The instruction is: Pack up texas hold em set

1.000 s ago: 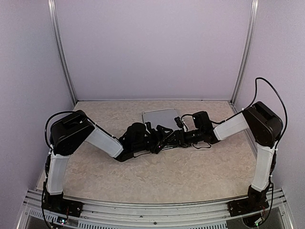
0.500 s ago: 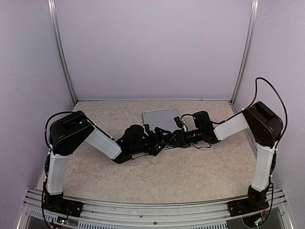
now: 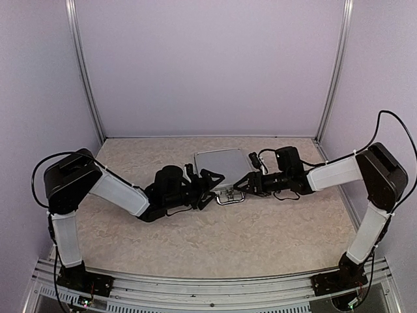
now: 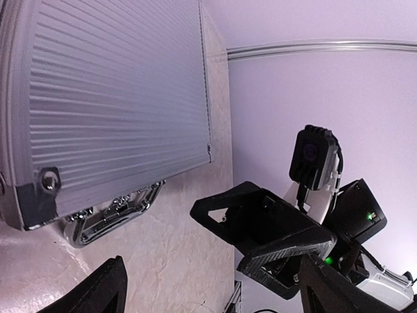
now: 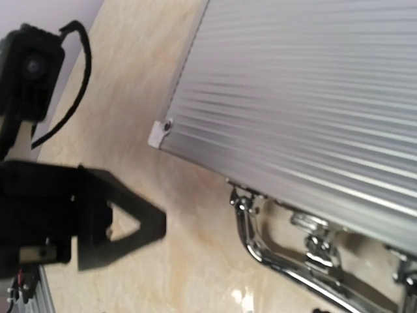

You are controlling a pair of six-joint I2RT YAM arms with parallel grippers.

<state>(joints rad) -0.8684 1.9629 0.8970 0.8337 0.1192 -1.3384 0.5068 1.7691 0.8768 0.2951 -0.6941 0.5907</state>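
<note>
Reaching inward from the lower corners of the overhead frame, two black-and-white arms meet near the middle of a beige marbled bench (image 3: 260, 228). Just left of centre, the left claw (image 3: 212, 187) has its jaws spread wide and grips nothing. Just right of centre, the right claw (image 3: 242, 186) faces it, jaws also apart and empty. Between their tips lies the chrome handle (image 3: 228, 197) of a small silver ribbed briefcase (image 3: 220, 162). The case lies flat with its lid shut, just above centre. A plain lilac wall (image 3: 208, 65) fills the upper frame.
</note>
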